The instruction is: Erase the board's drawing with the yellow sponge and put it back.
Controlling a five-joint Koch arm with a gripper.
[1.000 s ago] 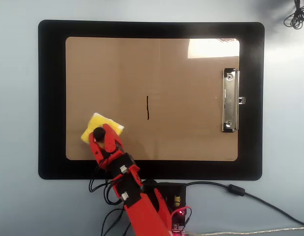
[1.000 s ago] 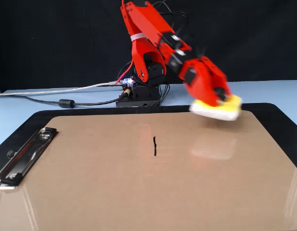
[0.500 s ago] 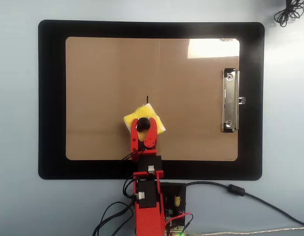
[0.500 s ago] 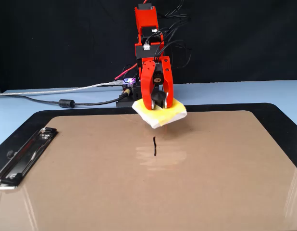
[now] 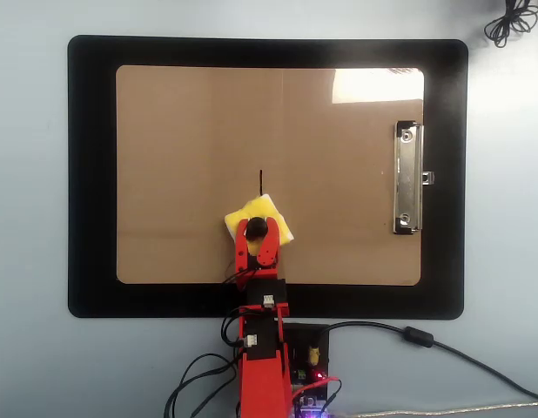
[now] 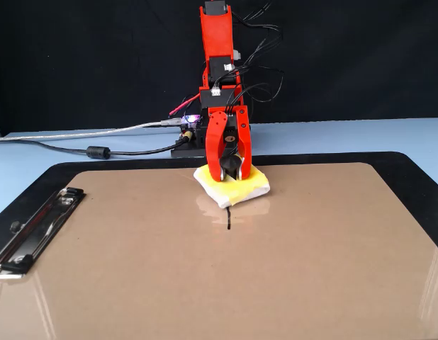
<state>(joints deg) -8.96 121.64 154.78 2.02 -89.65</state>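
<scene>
- Yellow sponge [image 5: 267, 214] rests flat on the brown board [image 5: 182, 157], near the board's edge closest to the arm, with its black knob [image 6: 233, 165] at its centre.
- The red end effector [image 6: 229, 168] is clamped on the knob; one jaw sits on each side of it in the fixed view.
- The drawing [image 5: 261, 181], a short dark line, lies just beyond the sponge's far corner. In the fixed view its near end meets the sponge edge; the rest of the line is uncovered.
- Step in hand, as judged: the wipe is beginning. The line is still almost entirely visible, so erasing is not yet done.
- Next move calls for pushing the sponge forward along the line, away from the arm base, keeping it pressed flat, then returning the sponge to its place.
- The board lies on a black mat [image 5: 90, 174] on the pale blue desk [image 5: 30, 366]; the metal clip [image 5: 407, 178] is well apart from the sponge.
- No brand, label or readable writing is visible in either view.
</scene>
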